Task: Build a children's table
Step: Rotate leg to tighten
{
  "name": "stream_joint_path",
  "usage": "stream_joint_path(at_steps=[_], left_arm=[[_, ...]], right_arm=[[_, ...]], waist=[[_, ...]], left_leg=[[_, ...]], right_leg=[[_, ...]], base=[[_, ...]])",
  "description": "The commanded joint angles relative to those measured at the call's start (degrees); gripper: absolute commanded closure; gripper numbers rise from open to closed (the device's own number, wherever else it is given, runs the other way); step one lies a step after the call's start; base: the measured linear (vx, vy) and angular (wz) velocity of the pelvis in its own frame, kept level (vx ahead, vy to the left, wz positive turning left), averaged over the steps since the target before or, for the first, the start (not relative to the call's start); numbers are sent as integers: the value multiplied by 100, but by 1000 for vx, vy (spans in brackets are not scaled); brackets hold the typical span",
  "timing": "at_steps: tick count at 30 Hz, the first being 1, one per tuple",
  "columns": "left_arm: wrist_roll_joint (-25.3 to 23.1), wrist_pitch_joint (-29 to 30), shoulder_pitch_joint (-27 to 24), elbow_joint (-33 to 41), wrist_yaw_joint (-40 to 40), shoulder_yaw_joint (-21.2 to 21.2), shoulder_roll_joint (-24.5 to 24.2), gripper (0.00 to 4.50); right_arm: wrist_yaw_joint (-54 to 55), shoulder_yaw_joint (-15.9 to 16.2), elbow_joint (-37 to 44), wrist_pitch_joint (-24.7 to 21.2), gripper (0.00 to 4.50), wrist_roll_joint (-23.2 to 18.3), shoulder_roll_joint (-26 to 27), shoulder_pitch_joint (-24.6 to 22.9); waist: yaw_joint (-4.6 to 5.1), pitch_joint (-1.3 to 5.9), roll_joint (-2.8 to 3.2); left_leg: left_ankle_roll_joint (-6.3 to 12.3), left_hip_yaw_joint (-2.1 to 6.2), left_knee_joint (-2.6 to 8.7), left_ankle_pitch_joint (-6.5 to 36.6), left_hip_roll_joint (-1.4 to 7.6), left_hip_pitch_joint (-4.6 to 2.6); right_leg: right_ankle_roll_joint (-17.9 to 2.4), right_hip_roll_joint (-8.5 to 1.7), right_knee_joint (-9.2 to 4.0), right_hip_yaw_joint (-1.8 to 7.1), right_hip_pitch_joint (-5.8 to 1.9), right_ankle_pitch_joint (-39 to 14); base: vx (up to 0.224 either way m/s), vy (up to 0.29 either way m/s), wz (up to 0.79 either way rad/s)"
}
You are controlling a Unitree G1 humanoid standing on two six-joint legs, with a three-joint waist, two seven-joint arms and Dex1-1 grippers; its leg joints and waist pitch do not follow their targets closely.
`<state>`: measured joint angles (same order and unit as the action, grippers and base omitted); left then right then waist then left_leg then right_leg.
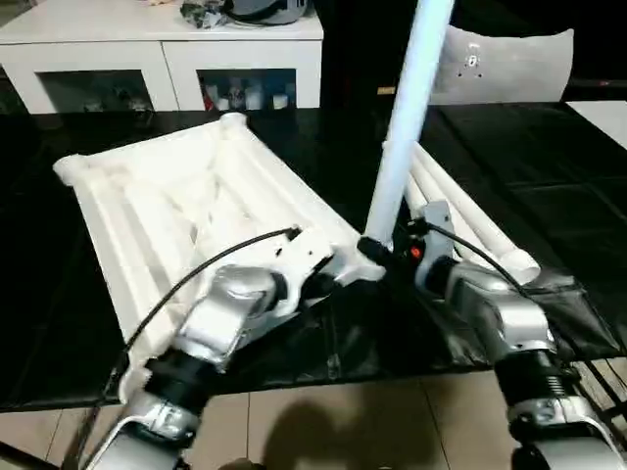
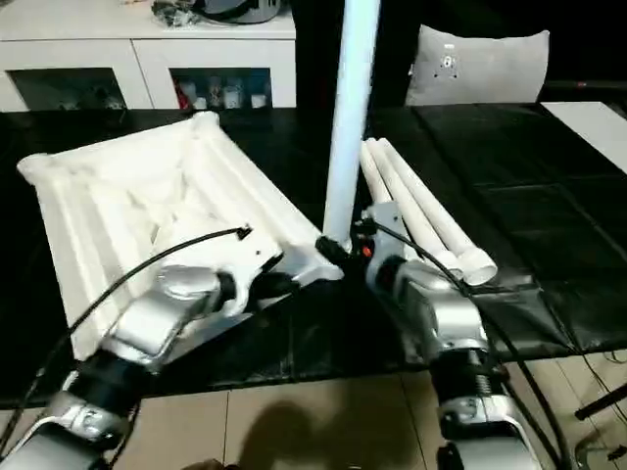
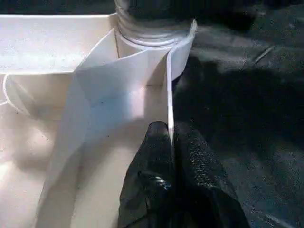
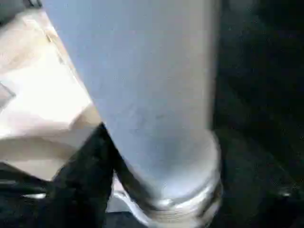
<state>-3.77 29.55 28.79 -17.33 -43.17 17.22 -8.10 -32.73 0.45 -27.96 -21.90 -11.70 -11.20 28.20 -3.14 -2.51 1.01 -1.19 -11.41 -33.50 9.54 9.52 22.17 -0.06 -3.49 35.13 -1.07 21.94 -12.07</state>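
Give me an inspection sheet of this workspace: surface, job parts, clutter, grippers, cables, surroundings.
Surface: black sheet spread over a raised table, creased; tiled floor at its near edge.
Job's things: table top lying underside up; upright leg standing at its near right corner socket; spare legs lying side by side on the sheet to the right.
Clutter: nothing seen on the sheet.
Grippers: left gripper pinching the top's rim by that socket; right gripper at the upright leg's base.
Cables: black cable along each forearm.
Surroundings: white cabinet behind; grey cushion.
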Motion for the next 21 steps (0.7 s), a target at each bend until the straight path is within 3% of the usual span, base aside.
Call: stream_joint_path(at_steps=[1,3,5,9,13,21], left_arm=[[166,-219,99,231,-93,143,158,450],[78,-222,86,242,-83,200,55,450],[-2,-275,75,225,-100,224,-72,450],[-55,-425,102,147,-212,221,-246,450],[-68,-684,127,40,-517,285,-511,450],[90,-1404,22,152,-1661,663,-1082,450]], right_arm=[[-24,168,-105,-52,106,99,72,-68],[-69,151,-45,26,81,83,38,-108],[-189,122,39,142,63,30,-32,-173],[-579,97,259,299,36,-80,-238,-326],[-1337,66,624,308,3,-278,-671,-552],[-2446,214,854,436,3,-348,-1382,-652]], waist=[[-72,342,-70],[-102,342,-40],[-120,342,-53],[-158,311,-39],[-205,305,-36],[-228,324,-33]], left_leg=[[122,181,361,1097,351,-129],[238,182,354,906,351,-113],[298,178,353,851,352,-106],[193,185,390,1198,372,-137],[120,193,403,1391,380,-160],[205,183,377,1187,386,-145]], right_leg=[[-1192,-461,-463,206,-139,-806],[-1260,-465,-427,193,-161,-463],[-1271,-464,-426,185,-173,-351],[-1199,-456,-475,179,-151,-897],[-1102,-462,-502,190,-144,-1113],[-1217,-471,-454,184,-154,-773]], base=[[0,0,0],[0,0,0],[0,0,0],[0,0,0],[0,0,0],[0,0,0]])
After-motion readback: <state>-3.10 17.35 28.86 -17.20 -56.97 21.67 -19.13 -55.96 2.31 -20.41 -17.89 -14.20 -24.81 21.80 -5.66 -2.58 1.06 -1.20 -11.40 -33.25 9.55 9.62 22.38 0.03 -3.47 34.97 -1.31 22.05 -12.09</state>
